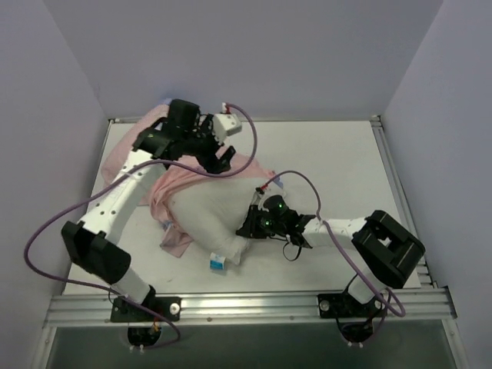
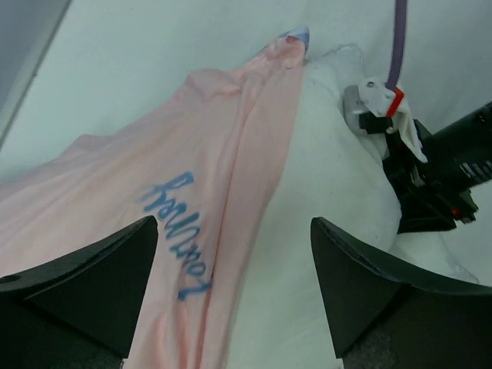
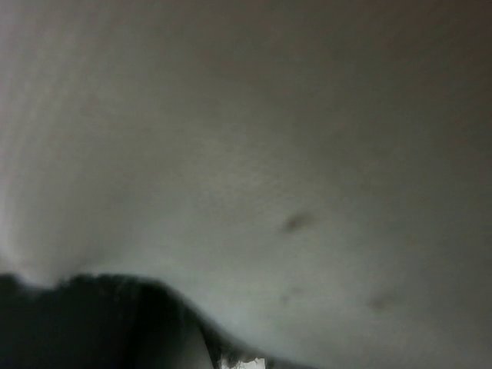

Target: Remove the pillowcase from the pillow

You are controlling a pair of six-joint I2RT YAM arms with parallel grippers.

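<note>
The pale pink pillowcase (image 1: 184, 181) lies limp across the table's far left, one part draped over the pillow's left end. In the left wrist view it shows blue lettering (image 2: 184, 231). The plump white pillow (image 1: 215, 215) lies at the centre, its blue-and-white label (image 1: 218, 261) at the near edge. My left gripper (image 1: 219, 160) hovers open and empty over the seam between the pillowcase and the pillow (image 2: 323, 200), jaws wide apart (image 2: 234, 292). My right gripper (image 1: 250, 223) is pressed into the pillow's right side. Its wrist view is filled with white pillow fabric (image 3: 254, 154), which hides most of the jaws.
The table (image 1: 338, 169) is white, with a metal rail at the near edge (image 1: 246, 307) and grey walls on three sides. The right arm's wrist and purple cable (image 2: 430, 169) lie just right of the left gripper.
</note>
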